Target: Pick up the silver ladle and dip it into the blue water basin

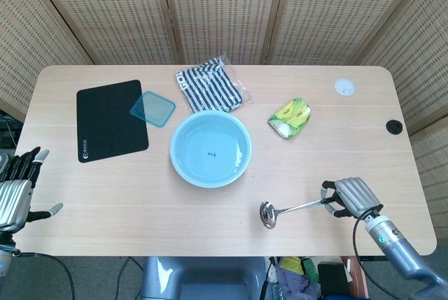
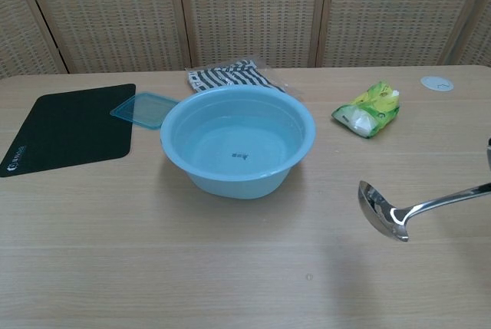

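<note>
The right hand [image 1: 353,198] has its fingers wrapped around the handle end of the silver ladle [image 2: 414,210], bowl raised above the counter [image 1: 105,195], well right of the blue water basin [image 2: 238,142]. Rigid, light, slick metal likely demands a firm handle-end grip. The left hand [image 1: 15,191] hangs empty, fingers spread.

A round light-blue plastic water basin [image 2: 238,143] sits on the pale wooden table [image 2: 153,268]. To its right, well apart, a shiny silver metal ladle [image 2: 383,210] hangs above the tabletop, bowl toward the basin, handle running off the right edge. A flat black mat [image 2: 65,126] lies left of the basin.
</note>
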Available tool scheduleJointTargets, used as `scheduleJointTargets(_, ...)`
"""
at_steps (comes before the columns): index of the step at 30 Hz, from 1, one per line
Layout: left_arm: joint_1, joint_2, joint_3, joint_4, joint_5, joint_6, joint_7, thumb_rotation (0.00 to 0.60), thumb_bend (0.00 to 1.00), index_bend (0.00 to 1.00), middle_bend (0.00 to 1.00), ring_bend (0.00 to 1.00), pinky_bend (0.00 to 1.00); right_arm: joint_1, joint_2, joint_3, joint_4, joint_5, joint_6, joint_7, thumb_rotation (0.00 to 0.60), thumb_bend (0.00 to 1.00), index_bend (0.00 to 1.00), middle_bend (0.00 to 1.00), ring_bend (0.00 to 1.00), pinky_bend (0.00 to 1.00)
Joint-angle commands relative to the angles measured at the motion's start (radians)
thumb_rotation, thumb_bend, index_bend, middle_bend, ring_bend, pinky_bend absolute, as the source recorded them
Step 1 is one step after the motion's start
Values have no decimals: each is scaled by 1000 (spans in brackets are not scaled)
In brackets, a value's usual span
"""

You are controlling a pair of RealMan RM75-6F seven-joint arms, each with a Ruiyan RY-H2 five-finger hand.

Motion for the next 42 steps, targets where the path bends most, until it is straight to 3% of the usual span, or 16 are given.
scheduleJointTargets(1, 0, -1, 0, 0, -1, 0, 1, 600, 0, 0, 0, 0, 0, 18, 36, 7, -35, -5, -18, 7, 600, 851, 853, 968, 969, 1000)
scheduleJointTargets(6, -3, 0, 0, -3, 1, -4, -2, 600, 0, 0, 0, 0, 0, 87, 86, 73, -87, 55, -81, -65, 600, 852, 853, 968, 970, 1000)
scheduleJointTargets(10, -6, 1, 0, 1, -6, -13, -5, 600, 0, 0, 0, 0, 0, 186, 103, 158, -122, 225, -185, -213, 600, 852, 854, 968, 970, 1000)
scheduleJointTargets(18, -14, 0, -4, 7, -20, -27, -7, 600, 0, 0, 0, 0, 0, 359, 101, 233, -161, 554, -252, -495, 600, 852, 854, 968, 970, 1000)
scheduleJointTargets(24, -23, -3, -8, 12, -38, -43, -4, 600, 0, 0, 0, 0, 0, 558, 35, 224, -169, 894, -186, -784, 600, 852, 854, 968, 970, 1000)
scheduleJointTargets(27, -30, -4, -10, 15, -49, -55, -5, 600, 0, 0, 0, 0, 0, 632, -10, 217, -155, 1010, -138, -881, 600, 852, 854, 968, 970, 1000)
scheduleJointTargets(33, -36, -2, -19, 21, -72, -65, -14, 600, 0, 0, 0, 0, 0, 794, -178, 205, -19, 1249, -24, -1093, 600, 852, 855, 970, 971, 1000)
scheduleJointTargets(38, -41, 3, -22, 25, -86, -77, -27, 600, 0, 0, 0, 0, 0, 878, -305, 201, 106, 1359, 42, -1227, 600, 852, 855, 970, 972, 1000)
scheduleJointTargets(42, -47, 7, -23, 27, -95, -89, -36, 600, 0, 0, 0, 0, 0, 905, -364, 196, 152, 1337, 80, -1276, 600, 852, 855, 971, 973, 1000)
